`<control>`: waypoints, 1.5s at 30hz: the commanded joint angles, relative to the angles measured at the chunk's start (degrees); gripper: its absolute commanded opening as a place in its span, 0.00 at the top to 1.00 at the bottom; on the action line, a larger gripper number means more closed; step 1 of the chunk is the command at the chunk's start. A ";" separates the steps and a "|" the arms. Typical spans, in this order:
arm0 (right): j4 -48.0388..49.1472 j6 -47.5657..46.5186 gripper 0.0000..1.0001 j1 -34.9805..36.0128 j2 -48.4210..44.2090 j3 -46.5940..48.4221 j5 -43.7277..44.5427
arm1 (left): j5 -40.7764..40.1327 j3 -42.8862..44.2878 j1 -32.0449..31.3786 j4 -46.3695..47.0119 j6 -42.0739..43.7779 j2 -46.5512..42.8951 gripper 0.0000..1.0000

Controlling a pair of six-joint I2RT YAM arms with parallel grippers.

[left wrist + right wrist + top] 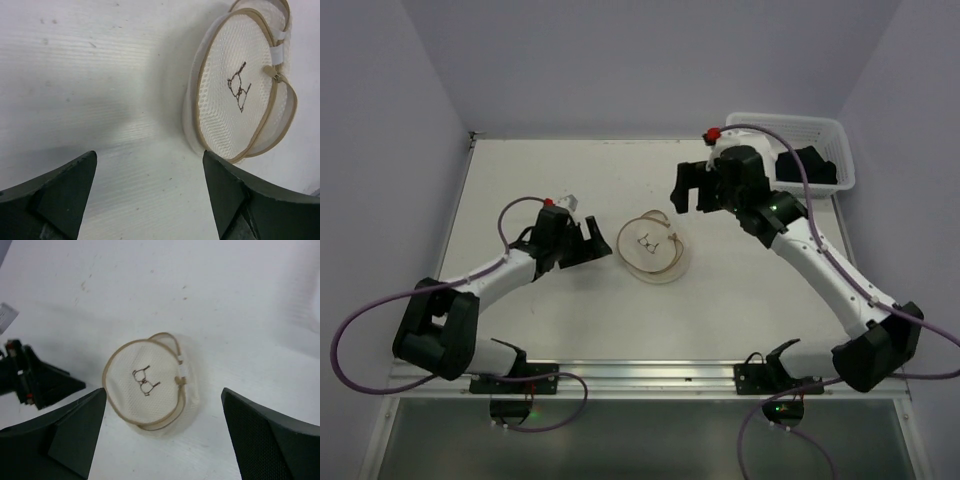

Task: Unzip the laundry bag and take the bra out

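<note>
One laundry bag, white mesh, tan-rimmed, dark-marked, lies mid-table; two claws, left gripper and right gripper, gape wide, empty.

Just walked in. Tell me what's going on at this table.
The robot's left hand and right hand are poised on either side of a small mesh laundry bag lying on the white table. Both hands are open and empty, and neither touches the bag. The bag looks unzipped, and the bra is already out.
</note>
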 commanded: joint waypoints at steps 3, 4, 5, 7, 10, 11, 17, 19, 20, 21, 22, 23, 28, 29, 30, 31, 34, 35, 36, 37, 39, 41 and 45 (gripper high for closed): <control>0.67 3.47 0.01 -7.40 -11.29 -2.70 9.07 | -7.32 -0.64 3.12 -9.54 4.42 -7.94 0.05; 0.68 3.39 0.01 -8.02 -12.96 -2.97 10.83 | -9.07 -0.38 4.26 -10.33 4.59 -11.44 0.04; 0.76 3.21 0.01 -8.55 -16.11 -3.14 13.90 | -10.22 0.06 4.71 -10.68 4.94 -13.21 0.01; 0.76 1.73 0.01 -9.78 -18.85 -3.23 16.20 | -15.14 2.68 5.50 -11.91 5.64 -18.66 0.00; 0.76 -0.56 0.01 -10.05 -24.03 -3.85 21.56 | -21.55 8.47 5.50 -14.19 8.45 -22.98 0.00; 0.76 -0.91 0.01 -10.05 -25.35 -4.02 22.79 | -22.96 10.16 5.50 -14.99 9.94 -23.59 0.00; 6.02 -4.25 0.01 -10.05 -38.44 -9.02 27.03 | -29.83 20.27 5.50 -17.72 15.30 -29.65 0.00; 9.97 -6.18 0.01 -10.05 -44.59 -12.80 24.93 | -31.06 22.81 5.50 -17.28 16.98 -32.29 0.00; 11.04 -6.63 0.01 -10.05 -46.27 -13.77 24.65 | -31.41 23.35 5.50 -17.11 18.55 -33.08 0.00; 11.92 -7.33 0.01 -10.05 -47.76 -15.17 24.30 | -31.76 23.79 5.50 -16.58 19.52 -34.83 0.00; 12.53 -8.29 0.01 -10.05 -50.04 -15.45 24.04 | -31.94 23.97 5.50 -15.45 20.58 -35.81 0.00; 12.54 -8.74 0.01 -10.05 -50.67 -15.62 24.64 | -31.94 23.88 5.50 -14.74 22.42 -36.60 0.00; 12.54 -11.64 0.01 -10.05 -54.45 -17.47 26.05 | -33.61 20.56 5.50 -12.63 24.02 -42.57 0.00; 12.54 -11.73 0.01 -10.05 -55.59 -17.91 26.66 | -33.96 19.85 5.50 -12.27 23.84 -43.45 0.00; 12.54 -11.73 0.01 -10.05 -56.21 -18.87 27.11 | -34.22 18.97 5.50 -11.75 23.67 -45.03 0.00; 12.54 -11.73 0.01 -10.05 -56.74 -19.31 27.28 | -34.31 17.48 5.50 -10.79 23.40 -45.65 0.00; 12.54 -11.90 0.04 -10.05 -58.06 -20.81 27.90 | -34.84 15.02 5.50 -9.55 21.74 -47.41 0.00; 12.54 -11.90 0.04 -10.05 -58.32 -21.16 27.99 | -34.84 14.48 5.50 -9.20 20.86 -47.68 0.00; 12.54 -11.82 0.04 -9.96 -58.85 -21.77 28.16 | -34.84 13.35 5.50 -8.41 20.42 -48.20 0.00; 12.45 -11.82 0.04 -10.05 -59.29 -22.21 28.16 | -35.02 12.81 5.59 -8.14 20.07 -48.47 0.00; 12.54 -11.64 0.03 -10.05 -60.34 -23.00 28.43 | -35.72 11.50 5.50 -7.79 18.75 -48.73 0.00; 12.37 -11.73 0.03 -10.05 -60.78 -23.36 28.95 | -35.89 10.88 5.50 -7.79 17.70 -48.74 0.00; 11.84 -11.55 0.02 -10.05 -61.49 -23.71 29.22 | -36.77 9.21 5.50 -7.00 15.85 -48.47 0.00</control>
